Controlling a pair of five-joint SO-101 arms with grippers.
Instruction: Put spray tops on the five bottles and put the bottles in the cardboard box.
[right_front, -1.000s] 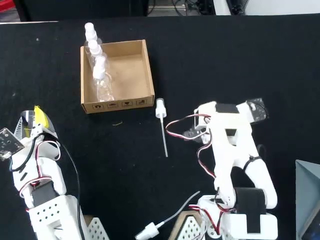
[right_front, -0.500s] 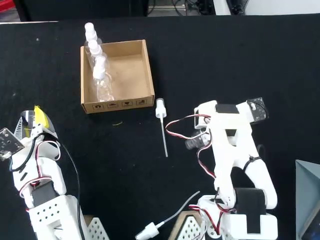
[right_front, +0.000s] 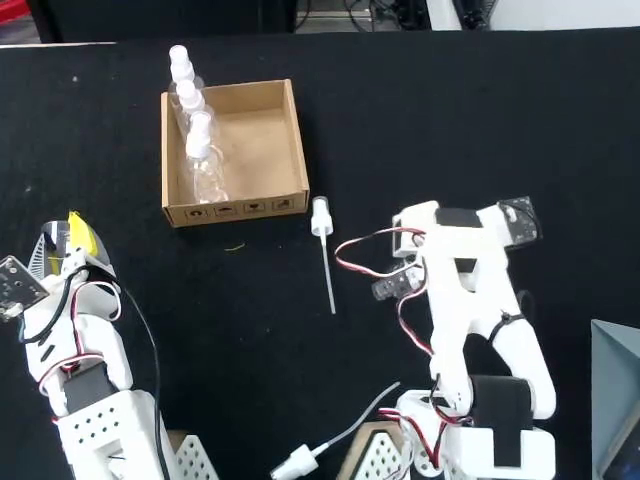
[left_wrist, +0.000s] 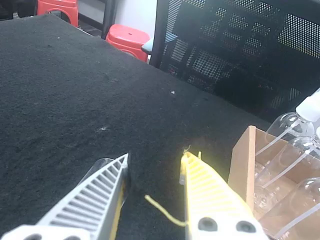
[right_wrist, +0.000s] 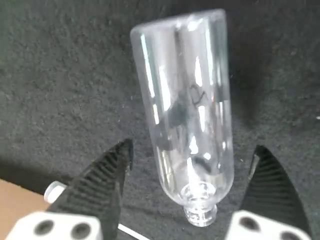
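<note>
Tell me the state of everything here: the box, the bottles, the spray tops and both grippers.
Brown cardboard box: open-topped, holding three bottles.
Three clear plastic bottles: spray tops on, inside the box.
Fourth clear bottle: uncapped, lying on its side.
White spray top beside the box: loose, lying flat.
White spray top near the arm bases: loose, lying flat.
Left gripper: open, empty.
Right gripper: open, straddling the uncapped bottle.
</note>
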